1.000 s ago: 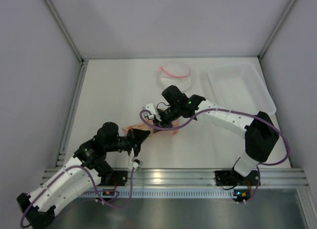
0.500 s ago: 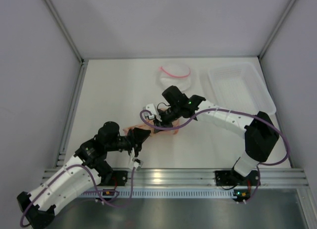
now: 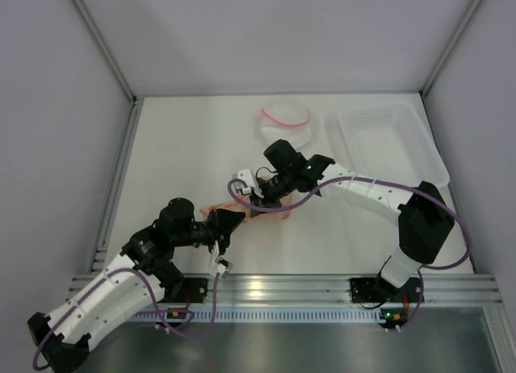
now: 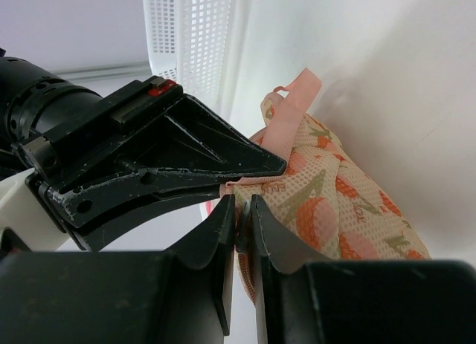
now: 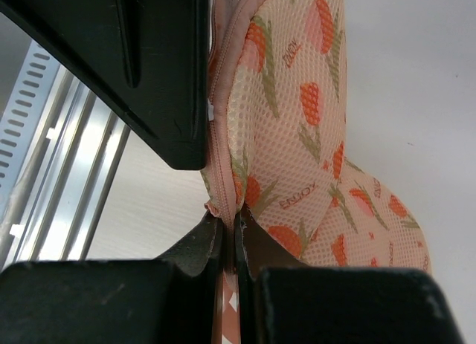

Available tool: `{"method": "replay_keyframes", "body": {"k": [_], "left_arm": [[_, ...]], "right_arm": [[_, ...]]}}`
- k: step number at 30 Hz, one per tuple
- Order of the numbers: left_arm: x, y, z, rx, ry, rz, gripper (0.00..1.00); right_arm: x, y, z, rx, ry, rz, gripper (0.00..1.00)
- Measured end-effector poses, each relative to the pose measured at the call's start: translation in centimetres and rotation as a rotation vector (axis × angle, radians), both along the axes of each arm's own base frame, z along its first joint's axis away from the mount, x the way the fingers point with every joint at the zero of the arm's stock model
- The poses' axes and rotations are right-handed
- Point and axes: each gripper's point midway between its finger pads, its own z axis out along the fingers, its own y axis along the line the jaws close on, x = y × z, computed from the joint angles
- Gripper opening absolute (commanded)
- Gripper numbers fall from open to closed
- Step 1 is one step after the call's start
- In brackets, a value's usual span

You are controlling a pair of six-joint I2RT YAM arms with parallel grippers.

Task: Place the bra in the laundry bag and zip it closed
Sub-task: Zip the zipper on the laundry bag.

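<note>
We are pinching the left gripper (image 4: 242, 210), jaws nearly together, on the pink rim of the laundry bag (image 4: 327, 203) at its 8 o'clock end. The bag is held up above mid-table (image 3: 177, 147), and our right gripper (image 5: 229, 221) is clamping tight on its zipper seam from 1 o'clock.

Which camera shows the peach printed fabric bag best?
The right wrist view: the peach printed fabric bag fills much of the frame, its mesh weave and pink edging sharp. The left wrist view shows a smaller part beside the right arm's tool. The top view shows only small slivers of it.
</note>
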Motion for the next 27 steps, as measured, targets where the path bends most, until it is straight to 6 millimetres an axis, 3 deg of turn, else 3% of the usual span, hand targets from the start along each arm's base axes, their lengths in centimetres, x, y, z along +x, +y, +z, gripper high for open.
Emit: {"method": "replay_keyframes", "body": {"k": [10, 11, 14, 16, 21, 27], "left_arm": [[-0.3, 0.3, 0.9, -0.036, -0.004, 0.012, 0.22], [-0.3, 0.3, 0.9, -0.036, -0.003, 0.012, 0.29], [-0.3, 0.3, 0.9, -0.038, 0.0, 0.012, 0.33], [-0.4, 0.2, 0.9, -0.038, -0.001, 0.009, 0.29], [-0.4, 0.2, 0.9, -0.037, -0.002, 0.004, 0.04], [-0.3, 0.2, 1.1, -0.04, -0.006, 0.008, 0.0]], "right_arm": [[-0.2, 0.1, 0.3, 0.012, 0.028, -0.002, 0.0], [-0.2, 0.1, 0.3, 0.012, 0.031, -0.002, 0.0], [-0.1, 0.0, 0.2, 0.007, 0.034, -0.013, 0.0], [0.1, -0.1, 0.2, 0.007, 0.034, -0.018, 0.0], [0.3, -0.2, 0.2, 0.004, 0.033, -0.025, 0.0], [0.3, -0.3, -0.1, -0.002, 0.034, -0.028, 0.0]]}}
